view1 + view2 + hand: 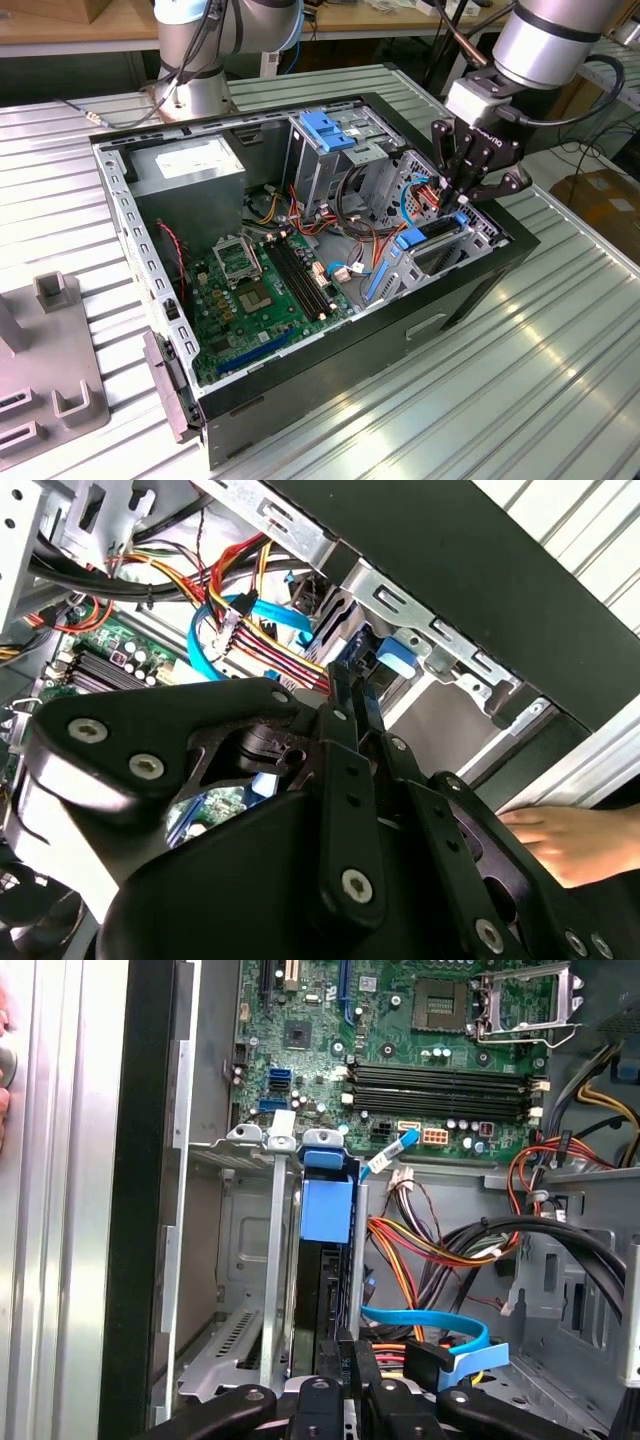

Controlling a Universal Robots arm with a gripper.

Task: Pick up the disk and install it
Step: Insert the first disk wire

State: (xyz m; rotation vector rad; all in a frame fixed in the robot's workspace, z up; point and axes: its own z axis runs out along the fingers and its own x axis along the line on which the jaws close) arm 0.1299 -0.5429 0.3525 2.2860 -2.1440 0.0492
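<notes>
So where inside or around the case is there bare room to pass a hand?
Free: the ribbed table on the exterior view's right of the case, and the motherboard area beside the power supply. Crowded: around the hand, among cables, drive cage and the disk.

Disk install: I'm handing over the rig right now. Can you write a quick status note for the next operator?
Tool: shut on the disk, high, about level with the upper rim of the computer case, at the drive bay near its front end.
Disk: stands on edge in the bay slot, its blue carrier between the metal rails.
Done: disk picked up and placed in the bay.
Left: tool not yet released. Whether the disk is fully seated cannot be told.
Note: a person's hand rests beside the case.
</notes>
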